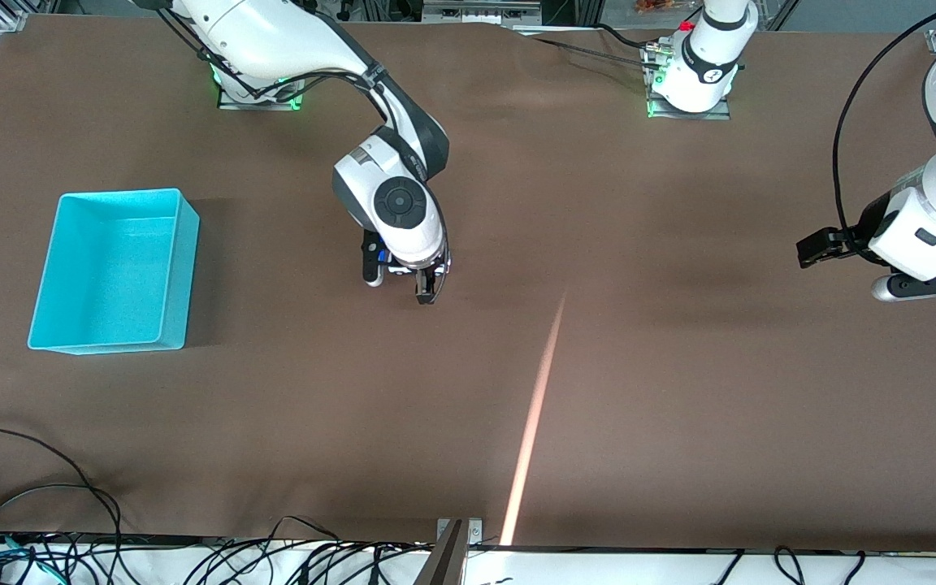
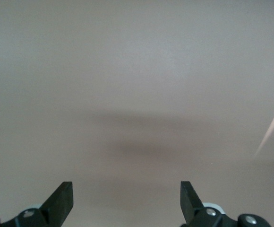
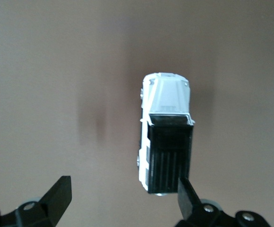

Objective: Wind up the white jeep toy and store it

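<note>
The white jeep toy shows only in the right wrist view. It is a tiny boxy car with a white bonnet and a ribbed black roof, standing on the brown cloth. My right gripper is open a hand's width above the cloth, and one of its fingers shows in the right wrist view by the toy's rear end. Nothing sits between the jaws. In the front view this gripper hangs low over the middle of the table, and its hand hides the toy. My left gripper waits open and empty above the left arm's end of the table, with only bare cloth under it.
An open cyan bin stands empty toward the right arm's end of the table. A thin streak of light runs across the brown cloth toward the front edge. Loose cables lie along that edge.
</note>
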Robot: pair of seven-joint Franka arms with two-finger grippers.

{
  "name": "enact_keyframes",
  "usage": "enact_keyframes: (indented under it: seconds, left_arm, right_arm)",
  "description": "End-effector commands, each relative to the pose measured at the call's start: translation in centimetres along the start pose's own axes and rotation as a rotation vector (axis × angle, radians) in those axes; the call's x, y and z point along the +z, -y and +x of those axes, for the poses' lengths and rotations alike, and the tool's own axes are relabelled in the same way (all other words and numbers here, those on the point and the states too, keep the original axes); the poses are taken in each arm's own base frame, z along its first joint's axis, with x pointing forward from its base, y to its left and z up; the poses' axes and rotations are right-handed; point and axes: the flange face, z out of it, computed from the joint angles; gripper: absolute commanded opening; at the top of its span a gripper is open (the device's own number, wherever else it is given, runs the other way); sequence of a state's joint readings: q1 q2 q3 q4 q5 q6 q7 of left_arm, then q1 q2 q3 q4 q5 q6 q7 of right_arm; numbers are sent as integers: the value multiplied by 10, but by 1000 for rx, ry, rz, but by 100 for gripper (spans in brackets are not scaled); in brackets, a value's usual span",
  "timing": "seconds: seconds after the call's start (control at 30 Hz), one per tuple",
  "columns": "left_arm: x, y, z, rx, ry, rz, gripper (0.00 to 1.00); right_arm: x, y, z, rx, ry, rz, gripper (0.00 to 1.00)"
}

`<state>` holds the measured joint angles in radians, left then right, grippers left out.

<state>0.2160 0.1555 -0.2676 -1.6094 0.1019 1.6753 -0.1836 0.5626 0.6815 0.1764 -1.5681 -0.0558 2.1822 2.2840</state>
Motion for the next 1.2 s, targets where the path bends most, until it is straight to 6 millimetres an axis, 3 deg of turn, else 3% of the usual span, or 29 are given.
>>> enact_keyframes:
  seconds: [0.0, 0.2, 0.33, 0.8, 1.17]
  left_arm:
    - [-5, 2, 3, 20, 2, 18, 100]
    - [-4, 1, 3, 22, 5, 18, 100]
    - [-5, 1, 3, 20, 3, 20, 100]
    - [-4, 1, 3, 20, 4, 20, 100]
    - [-4, 1, 3, 20, 4, 20, 100]
  right_arm:
    - [16, -12, -16, 16, -32, -15, 100]
    - [39, -36, -21, -15, -79, -64, 100]
    - [43, -44, -18, -16, -119, -112, 100]
    - [49, -46, -13, -24, -138, -141, 100]
    - [72, -43, -5, -58, -150, -164, 100]
